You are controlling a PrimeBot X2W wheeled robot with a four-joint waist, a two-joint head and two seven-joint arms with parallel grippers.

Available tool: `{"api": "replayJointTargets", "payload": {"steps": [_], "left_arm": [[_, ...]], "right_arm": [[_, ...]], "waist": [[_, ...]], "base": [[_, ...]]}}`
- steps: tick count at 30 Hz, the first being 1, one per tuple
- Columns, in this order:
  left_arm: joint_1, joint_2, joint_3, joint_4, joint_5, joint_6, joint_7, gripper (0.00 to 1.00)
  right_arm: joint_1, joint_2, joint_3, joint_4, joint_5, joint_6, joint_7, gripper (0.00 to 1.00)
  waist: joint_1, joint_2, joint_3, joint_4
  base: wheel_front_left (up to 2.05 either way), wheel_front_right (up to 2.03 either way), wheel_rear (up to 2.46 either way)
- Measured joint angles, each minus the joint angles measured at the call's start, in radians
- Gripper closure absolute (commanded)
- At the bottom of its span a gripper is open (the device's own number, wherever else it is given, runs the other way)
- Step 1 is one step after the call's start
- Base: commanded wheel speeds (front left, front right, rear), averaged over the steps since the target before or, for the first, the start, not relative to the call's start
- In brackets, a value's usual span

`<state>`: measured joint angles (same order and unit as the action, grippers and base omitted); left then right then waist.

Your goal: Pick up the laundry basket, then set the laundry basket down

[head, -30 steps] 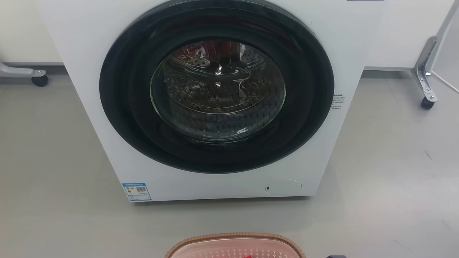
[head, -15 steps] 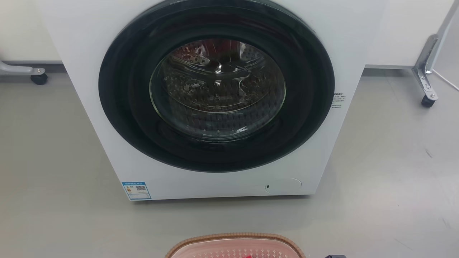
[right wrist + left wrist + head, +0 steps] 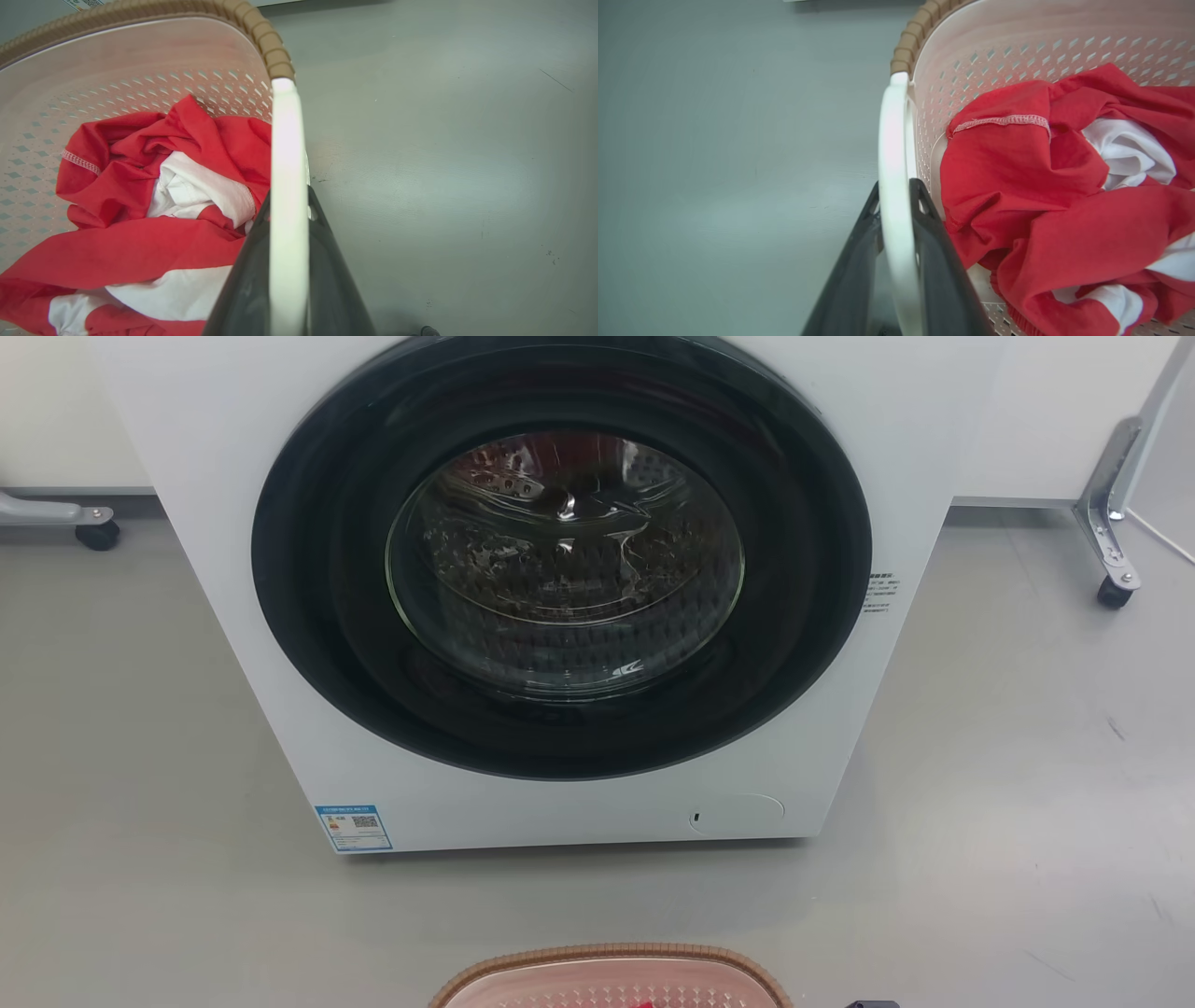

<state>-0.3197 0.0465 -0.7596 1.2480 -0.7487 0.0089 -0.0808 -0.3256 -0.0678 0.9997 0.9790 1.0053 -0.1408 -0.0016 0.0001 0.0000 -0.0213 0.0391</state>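
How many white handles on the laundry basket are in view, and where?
2. The left handle sits between the left hand's fingers; the right handle sits between the right hand's fingers, on opposite sides of the laundry basket. None seems hidden.

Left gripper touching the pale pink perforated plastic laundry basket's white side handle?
Touching. Left wrist view: the left gripper has its two dark fingers pressed against both sides of the white side handle of the pale pink laundry basket, no gap.
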Motion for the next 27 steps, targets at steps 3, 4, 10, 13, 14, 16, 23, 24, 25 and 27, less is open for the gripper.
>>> {"api": "replayJointTargets", "payload": {"steps": [3, 4, 10, 13, 14, 16, 23, 24, 25, 27], "left_arm": [[0.000, 0.000, 0.000, 0.001, -0.001, 0.000, 0.000, 1.00], [0.000, 0.000, 0.000, 0.001, -0.003, 0.000, 0.000, 1.00], [0.000, 0.000, -0.001, 0.004, -0.006, 0.000, 0.000, 1.00], [-0.001, 0.000, 0.000, 0.006, -0.006, 0.000, -0.002, 1.00], [-0.001, 0.000, 0.000, 0.007, -0.006, 0.000, -0.002, 1.00], [-0.005, 0.001, 0.000, 0.007, -0.006, 0.000, -0.005, 1.00], [-0.048, 0.002, 0.002, 0.007, -0.006, 0.001, -0.011, 1.00], [-0.059, 0.003, 0.002, 0.007, -0.006, 0.002, -0.011, 1.00], [-0.070, 0.003, 0.002, 0.006, -0.006, 0.003, -0.014, 1.00], [-0.097, 0.005, 0.005, 0.003, -0.006, 0.009, -0.018, 1.00]], "right_arm": [[-0.008, 0.000, 0.007, 0.002, 0.008, 0.000, -0.001, 1.00], [-0.011, 0.000, 0.010, 0.002, 0.009, 0.000, -0.001, 1.00], [-0.014, 0.000, 0.023, 0.004, 0.026, 0.000, -0.009, 1.00], [-0.016, 0.000, 0.031, 0.004, 0.029, 0.000, -0.015, 1.00], [-0.019, 0.000, 0.034, 0.004, 0.030, 0.000, -0.017, 1.00], [-0.029, 0.000, 0.036, 0.004, 0.033, 0.000, -0.018, 1.00], [-0.081, -0.002, 0.043, 0.008, 0.035, 0.000, -0.032, 1.00], [-0.095, -0.002, 0.044, 0.010, 0.035, 0.000, -0.035, 1.00], [-0.109, -0.002, 0.044, 0.012, 0.035, 0.000, -0.037, 1.00], [-0.142, -0.002, 0.043, 0.018, 0.035, 0.000, -0.043, 1.00]], "waist": [[0.0000, 0.0000, 0.003, 0.000], [0.0000, 0.0000, 0.004, 0.000], [0.0000, 0.0000, 0.011, -0.002], [0.0000, -0.0001, 0.016, -0.004], [0.0000, 0.0000, 0.020, -0.004], [0.0000, 0.0000, 0.027, -0.006], [0.0000, 0.0000, 0.061, -0.010], [0.0000, 0.0000, 0.070, -0.011], [0.0000, 0.0000, 0.079, -0.011], [0.0000, 0.0000, 0.099, -0.012]], "base": [[0.00, 0.00, 0.00], [0.00, 0.00, 0.00], [0.00, 0.00, 0.00], [0.00, 0.00, 0.00], [0.00, 0.00, 0.00], [0.00, 0.00, 0.00], [0.00, 0.00, 0.00], [0.00, 0.00, 0.00], [0.00, 0.00, 0.00], [0.00, 0.00, 0.00]]}}
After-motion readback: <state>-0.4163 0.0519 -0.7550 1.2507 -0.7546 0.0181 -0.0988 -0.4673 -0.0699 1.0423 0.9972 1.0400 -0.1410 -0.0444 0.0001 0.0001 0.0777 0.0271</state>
